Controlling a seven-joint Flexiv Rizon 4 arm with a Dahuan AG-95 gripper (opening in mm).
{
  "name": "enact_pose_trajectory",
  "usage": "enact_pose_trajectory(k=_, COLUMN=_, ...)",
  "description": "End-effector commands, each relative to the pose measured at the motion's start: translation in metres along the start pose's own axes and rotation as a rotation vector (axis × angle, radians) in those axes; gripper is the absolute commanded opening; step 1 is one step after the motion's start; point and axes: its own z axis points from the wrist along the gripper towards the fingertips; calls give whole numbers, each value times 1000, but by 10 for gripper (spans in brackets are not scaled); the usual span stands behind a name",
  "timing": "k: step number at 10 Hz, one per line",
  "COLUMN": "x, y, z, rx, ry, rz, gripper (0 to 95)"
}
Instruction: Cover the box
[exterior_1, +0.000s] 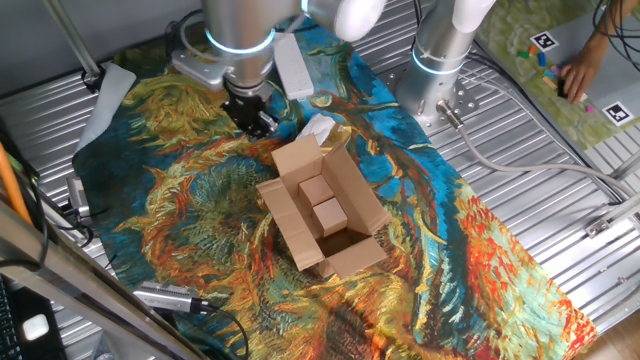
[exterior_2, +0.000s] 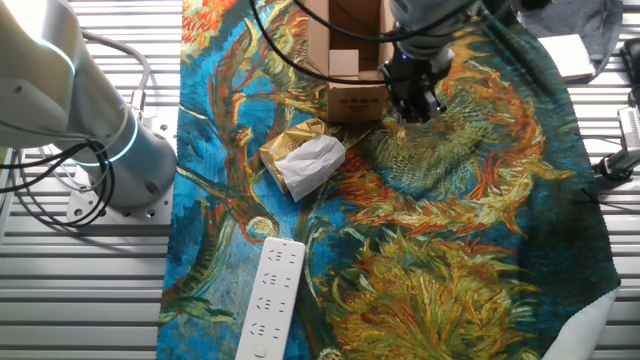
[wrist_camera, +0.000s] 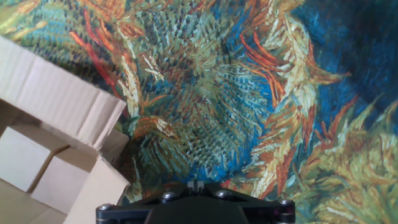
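Observation:
The brown cardboard box (exterior_1: 298, 160) stands in the middle of the painted cloth with all four flaps spread open. Two small cardboard blocks (exterior_1: 322, 203) lie inside it. In the other fixed view only the box's near end wall (exterior_2: 355, 100) and one block show at the top edge. My gripper (exterior_1: 256, 120) hovers beside the box's end, over the cloth and off to one side (exterior_2: 418, 100). In the hand view its fingertips (wrist_camera: 194, 185) meet with nothing between them, and a raised box flap (wrist_camera: 62, 93) fills the left.
Crumpled white paper (exterior_2: 305, 160) lies on the cloth just past the box's end (exterior_1: 318, 127). A white power strip (exterior_2: 270, 300) lies further off. A second arm's base (exterior_2: 90, 130) stands on the metal table beside the cloth.

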Motion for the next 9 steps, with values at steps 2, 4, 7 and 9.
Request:
enact_pose_trajectory(k=2, x=-1, y=-1, z=0, rx=-23, ry=-2, rz=-84, gripper=0)
enact_pose_trajectory(k=4, x=-1, y=-1, z=0, rx=-30, ry=0, rz=-115, gripper=0)
enact_pose_trajectory(k=7, x=-1, y=-1, z=0, rx=-51, ry=32, rz=-157, gripper=0)
enact_pose_trajectory(k=9, x=-1, y=-1, z=0, rx=-60, ry=46, rz=-152, gripper=0)
